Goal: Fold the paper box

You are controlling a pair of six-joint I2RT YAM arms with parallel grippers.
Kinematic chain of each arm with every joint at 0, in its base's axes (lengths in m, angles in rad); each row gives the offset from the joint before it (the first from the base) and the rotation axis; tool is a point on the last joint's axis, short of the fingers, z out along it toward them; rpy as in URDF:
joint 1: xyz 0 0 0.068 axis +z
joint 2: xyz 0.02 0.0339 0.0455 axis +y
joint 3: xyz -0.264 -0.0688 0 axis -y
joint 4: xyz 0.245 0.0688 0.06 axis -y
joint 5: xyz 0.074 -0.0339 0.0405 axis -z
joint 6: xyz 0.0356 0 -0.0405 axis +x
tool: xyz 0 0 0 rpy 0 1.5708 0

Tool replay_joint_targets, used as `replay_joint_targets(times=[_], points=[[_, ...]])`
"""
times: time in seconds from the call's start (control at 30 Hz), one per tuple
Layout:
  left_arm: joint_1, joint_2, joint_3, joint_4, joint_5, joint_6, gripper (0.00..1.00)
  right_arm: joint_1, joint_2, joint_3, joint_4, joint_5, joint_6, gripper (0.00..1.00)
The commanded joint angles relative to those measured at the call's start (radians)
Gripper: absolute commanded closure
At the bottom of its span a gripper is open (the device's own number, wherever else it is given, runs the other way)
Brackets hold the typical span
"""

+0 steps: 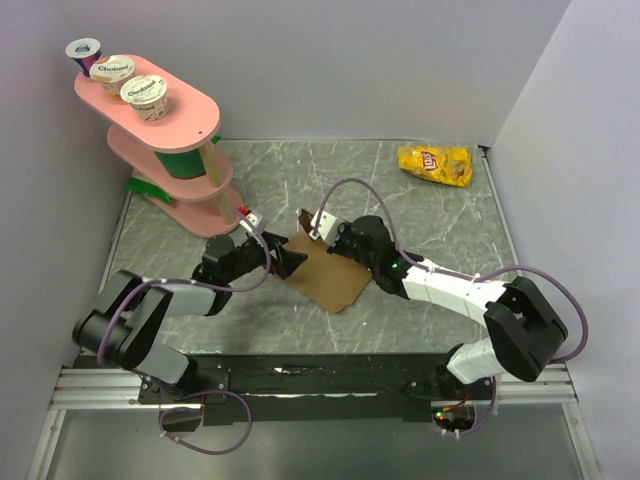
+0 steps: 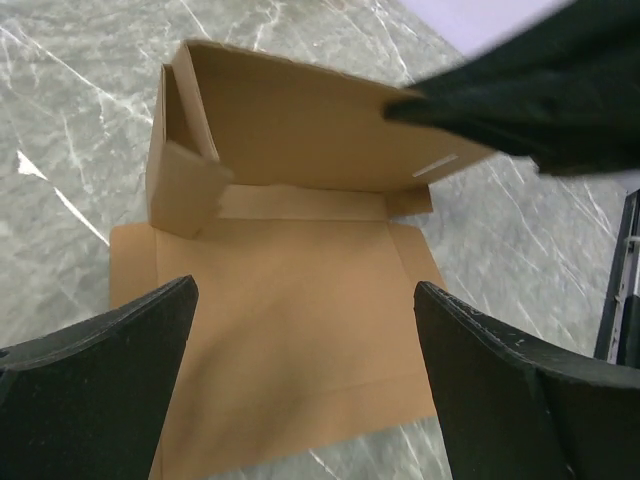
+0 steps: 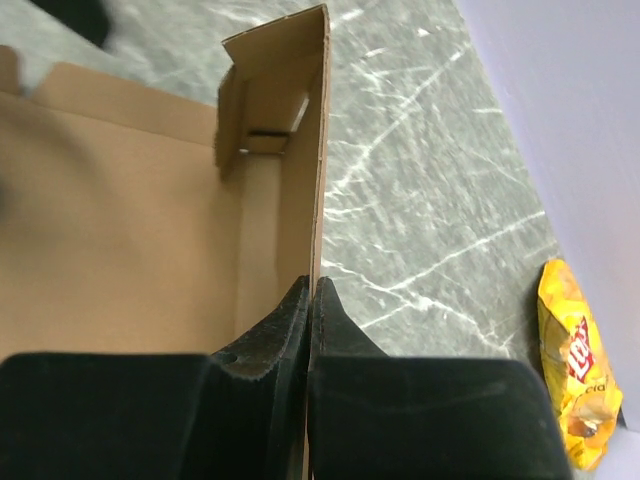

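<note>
Brown cardboard: the paper box lies near the middle of the table, between my two arms and just ahead of both wrists
Left gripper: spread wide, one dark finger on each side of my wrist view, poised over the flat base panel at its left side; I cannot tell whether either finger touches the card
Right gripper: fingers pressed together, pinching the top edge of the box's raised long wall, with the thin card running straight between the pads
Base panel: flat on the grey marbled surface, inner face up, creases showing along its edges
Raised wall: standing upright on the far-right side of the sheet, with a small end tab bent inward at the end farthest from my right wrist
Pink stand: far left corner, tiered, well apart from the box
Yogurt cups: three in a row on the stand's top tier
Chip bag: yellow, lying flat near the far right corner, well apart from the box
</note>
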Motion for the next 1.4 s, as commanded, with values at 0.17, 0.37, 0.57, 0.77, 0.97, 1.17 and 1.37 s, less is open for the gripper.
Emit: replay_joint_targets(times=[0.17,0.37,0.57,0.77,0.97,1.17,1.37], points=[[0.110,0.002,0.159,-0.223,0.029,0.119,0.06,-0.105,0.029,0.013,-0.087,-0.126,0.001,1.00],[0.176,0.168,0.306,-0.254,0.087,0.154,0.15,-0.116,0.024,0.013,-0.095,-0.163,0.016,1.00],[0.176,0.322,0.508,-0.349,0.147,0.197,0.16,-0.120,0.039,0.013,-0.095,-0.169,0.017,1.00],[0.173,0.379,0.561,-0.357,0.219,0.197,0.14,-0.122,0.056,0.020,-0.097,-0.172,0.022,1.00],[0.170,0.402,0.591,-0.361,0.241,0.189,0.14,-0.127,0.061,0.022,-0.087,-0.183,0.030,1.00],[0.152,0.426,0.619,-0.357,0.272,0.179,0.14,-0.125,0.072,0.030,-0.090,-0.197,0.033,1.00],[0.122,0.446,0.639,-0.360,0.296,0.179,0.15,-0.128,0.078,0.036,-0.094,-0.206,0.033,1.00]])
